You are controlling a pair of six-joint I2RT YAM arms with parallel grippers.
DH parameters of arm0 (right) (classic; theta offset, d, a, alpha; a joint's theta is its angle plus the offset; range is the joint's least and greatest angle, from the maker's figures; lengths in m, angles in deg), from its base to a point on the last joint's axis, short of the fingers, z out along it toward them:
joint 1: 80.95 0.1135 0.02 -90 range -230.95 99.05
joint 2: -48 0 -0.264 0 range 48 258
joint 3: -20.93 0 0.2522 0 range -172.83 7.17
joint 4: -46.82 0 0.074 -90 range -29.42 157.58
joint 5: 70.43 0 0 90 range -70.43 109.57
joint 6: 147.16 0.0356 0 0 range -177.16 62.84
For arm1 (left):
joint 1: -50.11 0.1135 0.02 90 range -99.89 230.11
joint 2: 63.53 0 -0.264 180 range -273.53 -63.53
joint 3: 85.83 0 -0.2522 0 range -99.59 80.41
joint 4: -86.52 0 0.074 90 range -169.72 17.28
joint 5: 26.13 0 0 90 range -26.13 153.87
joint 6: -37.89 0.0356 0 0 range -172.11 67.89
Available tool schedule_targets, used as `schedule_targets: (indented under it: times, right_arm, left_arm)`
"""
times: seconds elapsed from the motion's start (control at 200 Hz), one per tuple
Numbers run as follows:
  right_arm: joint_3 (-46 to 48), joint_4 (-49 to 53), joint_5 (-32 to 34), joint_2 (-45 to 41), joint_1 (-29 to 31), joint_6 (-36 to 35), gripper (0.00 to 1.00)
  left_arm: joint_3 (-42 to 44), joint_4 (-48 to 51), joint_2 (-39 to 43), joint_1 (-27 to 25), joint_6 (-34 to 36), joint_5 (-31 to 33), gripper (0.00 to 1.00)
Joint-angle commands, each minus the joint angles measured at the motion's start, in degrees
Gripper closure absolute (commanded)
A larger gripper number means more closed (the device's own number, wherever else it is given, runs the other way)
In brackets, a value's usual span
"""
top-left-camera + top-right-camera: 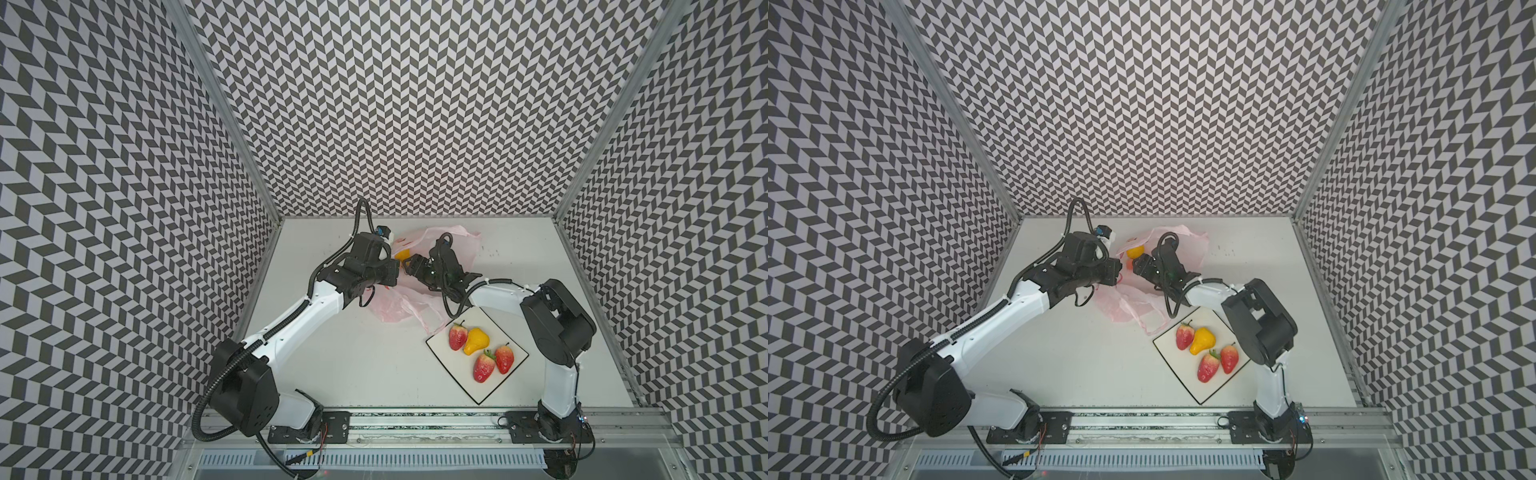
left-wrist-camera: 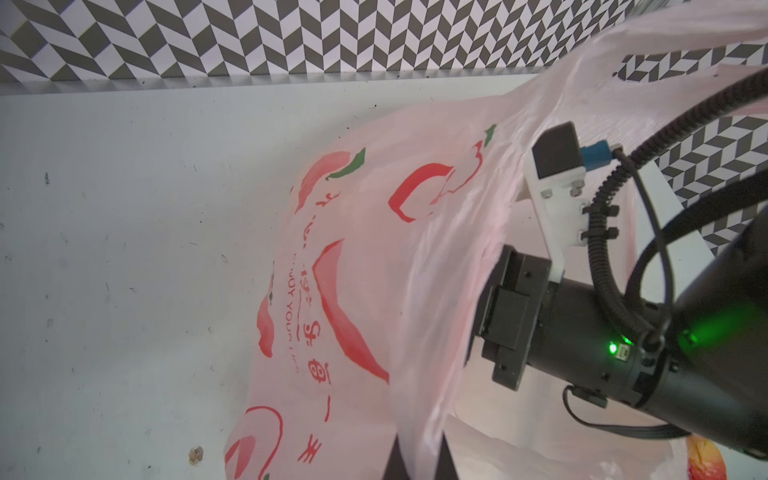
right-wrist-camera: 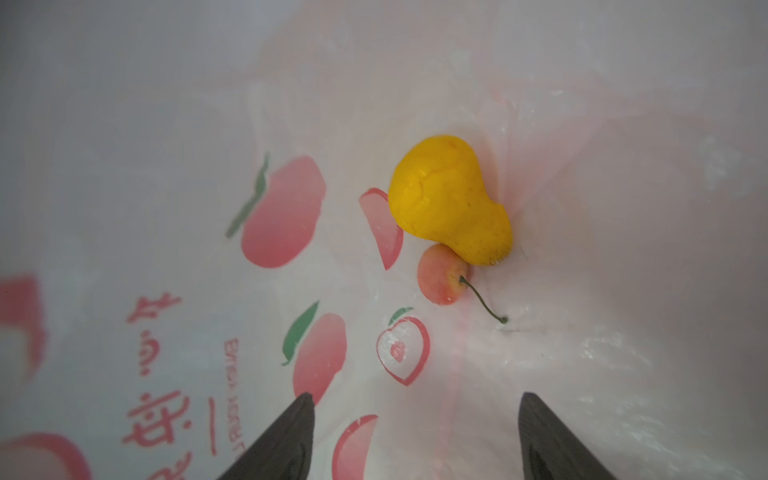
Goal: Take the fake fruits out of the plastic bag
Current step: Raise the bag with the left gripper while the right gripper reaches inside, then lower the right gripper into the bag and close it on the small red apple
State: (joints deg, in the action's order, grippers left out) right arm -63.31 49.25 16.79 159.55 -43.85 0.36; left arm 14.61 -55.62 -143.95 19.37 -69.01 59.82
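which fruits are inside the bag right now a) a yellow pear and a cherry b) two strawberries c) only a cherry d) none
a: the right wrist view shows a yellow pear touching a cherry, both lying inside the plastic bag.

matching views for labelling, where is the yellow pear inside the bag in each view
Both top views: yellow pear upper centre, in the plastic bag's mouth.
Left wrist: unclear; a yellow-orange patch at the bottom right corner.
Right wrist: centre right, beside the cherry.
Shared landmark: the plastic bag's red print.
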Motion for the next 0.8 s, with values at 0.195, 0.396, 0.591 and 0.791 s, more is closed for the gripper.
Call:
schedule_targets:
  times: [0.195,0.396,0.591,0.791]
  right_arm:
    - [-8.37,0.59,3.62,7.81,0.34,5.8,0.2]
    - [-13.56,-0.8,1.6,13.65,0.51,7.02,0.17]
    - [-15.09,-1.17,-0.69,15.98,1.5,6.93,0.16]
    - [-13.67,-0.82,-1.6,13.92,1.77,4.72,0.08]
  left_arm:
    - [2.29,-3.65,3.42,-0.22,-0.38,-3.34,1.0]
    - [1.8,-6.26,4.29,-0.2,1.47,-4.5,1.0]
    - [-3.64,-8.03,2.31,-0.32,2.79,-6.92,1.0]
    - [-12.56,-4.92,-1.03,-4.13,6.95,-10.54,1.0]
